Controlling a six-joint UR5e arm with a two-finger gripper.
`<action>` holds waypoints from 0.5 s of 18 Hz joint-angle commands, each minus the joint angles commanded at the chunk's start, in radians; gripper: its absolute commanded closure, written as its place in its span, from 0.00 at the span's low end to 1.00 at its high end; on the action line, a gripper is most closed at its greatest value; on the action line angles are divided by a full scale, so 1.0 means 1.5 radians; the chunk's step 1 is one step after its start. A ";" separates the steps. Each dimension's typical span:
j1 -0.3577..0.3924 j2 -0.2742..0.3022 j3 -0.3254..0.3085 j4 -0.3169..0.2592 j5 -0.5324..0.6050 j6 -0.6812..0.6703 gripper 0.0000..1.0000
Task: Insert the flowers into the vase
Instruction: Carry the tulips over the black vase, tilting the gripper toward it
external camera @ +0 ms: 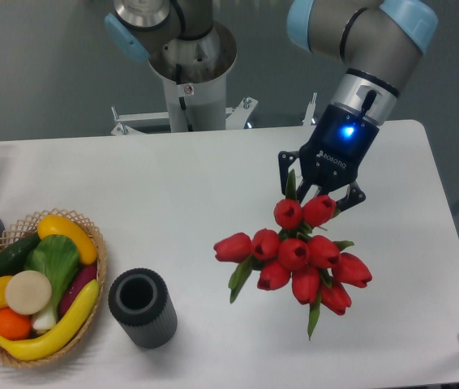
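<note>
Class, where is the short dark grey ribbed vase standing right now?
The short dark grey ribbed vase stands on the white table, front left in the camera view, just right of the woven wicker basket and well left of the red tulips.

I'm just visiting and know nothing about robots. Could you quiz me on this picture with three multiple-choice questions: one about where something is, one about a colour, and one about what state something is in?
1. Where is the vase standing?
A. Right beside the wicker basket
B. At the table's far right corner
C. Inside the pot

2. What colour are the flowers?
A. Yellow
B. Red
C. White

3. What is the gripper doing?
A. Hanging open with nothing in it
B. Resting inside the vase
C. Holding the flowers by their stems, blooms hanging down

Answers:
1 A: the dark ribbed cylinder stands just right of the basket.
2 B: every tulip head is red, with green leaves.
3 C: the stems run up between the fingers, and the vase mouth is empty.
</note>
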 joint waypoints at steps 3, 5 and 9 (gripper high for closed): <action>-0.017 -0.012 -0.002 0.033 -0.012 -0.004 1.00; -0.033 -0.013 0.000 0.044 -0.012 -0.011 1.00; -0.053 -0.017 0.002 0.055 -0.020 -0.014 1.00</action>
